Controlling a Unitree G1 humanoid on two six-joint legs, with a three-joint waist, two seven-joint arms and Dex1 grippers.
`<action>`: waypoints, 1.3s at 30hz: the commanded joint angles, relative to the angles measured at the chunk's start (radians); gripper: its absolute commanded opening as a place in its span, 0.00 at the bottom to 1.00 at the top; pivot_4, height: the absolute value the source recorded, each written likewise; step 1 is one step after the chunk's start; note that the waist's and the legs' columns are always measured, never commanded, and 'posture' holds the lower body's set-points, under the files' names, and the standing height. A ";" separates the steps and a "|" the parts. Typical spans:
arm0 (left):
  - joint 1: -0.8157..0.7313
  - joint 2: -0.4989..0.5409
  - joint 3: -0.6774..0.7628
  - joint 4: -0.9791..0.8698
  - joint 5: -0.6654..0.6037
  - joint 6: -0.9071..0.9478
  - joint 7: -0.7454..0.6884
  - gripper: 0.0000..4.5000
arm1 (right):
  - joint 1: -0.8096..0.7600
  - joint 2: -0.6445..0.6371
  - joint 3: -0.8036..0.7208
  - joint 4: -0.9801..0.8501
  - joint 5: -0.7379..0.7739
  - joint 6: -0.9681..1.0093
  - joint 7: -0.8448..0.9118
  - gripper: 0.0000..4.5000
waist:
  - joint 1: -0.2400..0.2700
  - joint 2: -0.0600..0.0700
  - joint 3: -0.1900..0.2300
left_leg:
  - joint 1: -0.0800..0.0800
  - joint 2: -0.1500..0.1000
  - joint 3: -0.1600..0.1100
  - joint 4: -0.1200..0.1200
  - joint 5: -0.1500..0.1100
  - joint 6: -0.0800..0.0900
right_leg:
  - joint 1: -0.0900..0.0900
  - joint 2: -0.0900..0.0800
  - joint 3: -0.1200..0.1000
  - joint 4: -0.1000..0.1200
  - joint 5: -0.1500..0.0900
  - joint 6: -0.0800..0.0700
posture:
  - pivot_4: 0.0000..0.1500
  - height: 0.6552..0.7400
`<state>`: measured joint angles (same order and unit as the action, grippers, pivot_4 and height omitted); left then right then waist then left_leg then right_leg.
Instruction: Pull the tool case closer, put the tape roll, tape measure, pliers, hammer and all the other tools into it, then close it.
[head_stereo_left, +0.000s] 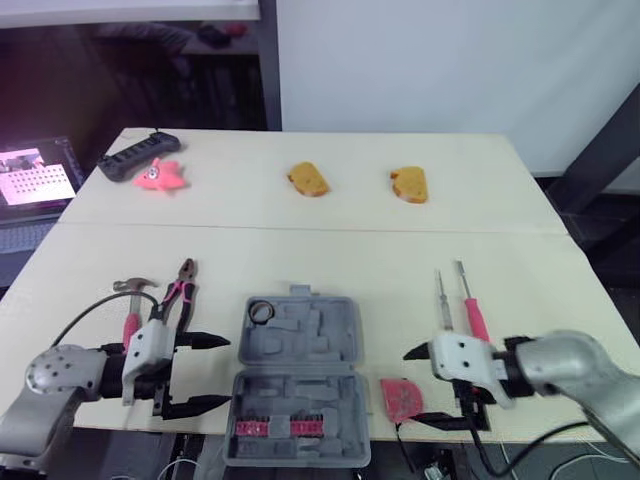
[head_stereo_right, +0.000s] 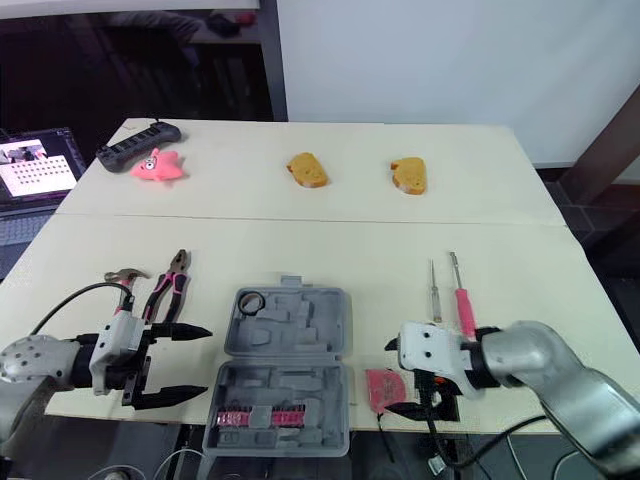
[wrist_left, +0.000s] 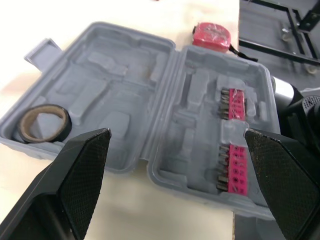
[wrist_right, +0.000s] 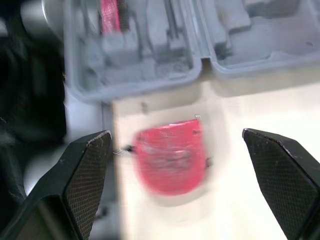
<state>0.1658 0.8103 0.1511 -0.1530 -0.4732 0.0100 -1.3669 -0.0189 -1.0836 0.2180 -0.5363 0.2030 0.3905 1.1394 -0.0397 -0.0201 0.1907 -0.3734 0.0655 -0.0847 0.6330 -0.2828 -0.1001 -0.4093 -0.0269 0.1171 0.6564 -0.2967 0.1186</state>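
The grey tool case (head_stereo_left: 300, 345) lies open at the table's front edge, and its half with red bit strips (wrist_left: 234, 105) hangs over the edge. A black tape roll (head_stereo_left: 261, 311) sits in the far left corner of the case. Just left of the case my left gripper (head_stereo_left: 225, 371) is open, pointing at it. The pliers (head_stereo_left: 181, 290) and hammer (head_stereo_left: 133, 300) lie behind that gripper. The red tape measure (wrist_right: 170, 160) lies right of the case, between the fingers of my open right gripper (head_stereo_left: 412, 387). Two screwdrivers (head_stereo_left: 470, 305) lie behind the right gripper.
At the back of the table lie a black power strip (head_stereo_left: 138, 153), a pink toy (head_stereo_left: 160, 177) and two bread-like pieces (head_stereo_left: 308, 179) (head_stereo_left: 410, 184). A lit screen (head_stereo_left: 35, 175) stands off the table's left side. A cable hangs below the front edge.
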 joint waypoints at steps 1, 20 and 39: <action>0.020 -0.009 0.038 -0.063 -0.026 -0.027 0.020 1.00 | -0.071 0.023 0.105 0.089 -0.096 -0.142 0.083 0.99 | -0.001 0.000 0.000 | 0.000 0.000 0.000 0.000 0.000 0.000 | 0.000 0.000 0.000 -0.001 0.000 0.000 | 1.00 1.00; 0.104 -0.012 0.073 -0.153 -0.029 -0.017 0.086 1.00 | -0.101 0.142 0.218 0.279 -0.290 -0.263 0.051 0.99 | -0.004 0.000 0.000 | 0.001 0.000 0.000 0.002 0.000 0.000 | 0.002 0.000 0.000 0.000 0.000 -0.001 | 1.00 1.00; 0.012 -0.029 0.059 -0.010 0.013 -0.058 0.104 1.00 | -0.272 0.198 0.106 0.089 -0.081 0.094 0.109 0.63 | -0.007 0.001 0.001 | 0.002 0.000 0.000 0.002 0.000 0.000 | 0.002 0.001 0.000 0.001 0.001 -0.001 | 1.00 1.00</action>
<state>0.1917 0.7825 0.2042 -0.1746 -0.4620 -0.0326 -1.2693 -0.2174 -0.9073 0.3742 -0.3845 0.0568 0.4013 1.2308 -0.0468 -0.0188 0.1913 -0.3712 0.0657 -0.0852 0.6361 -0.2830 -0.0998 -0.4072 -0.0261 0.1173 0.6577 -0.2958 0.1176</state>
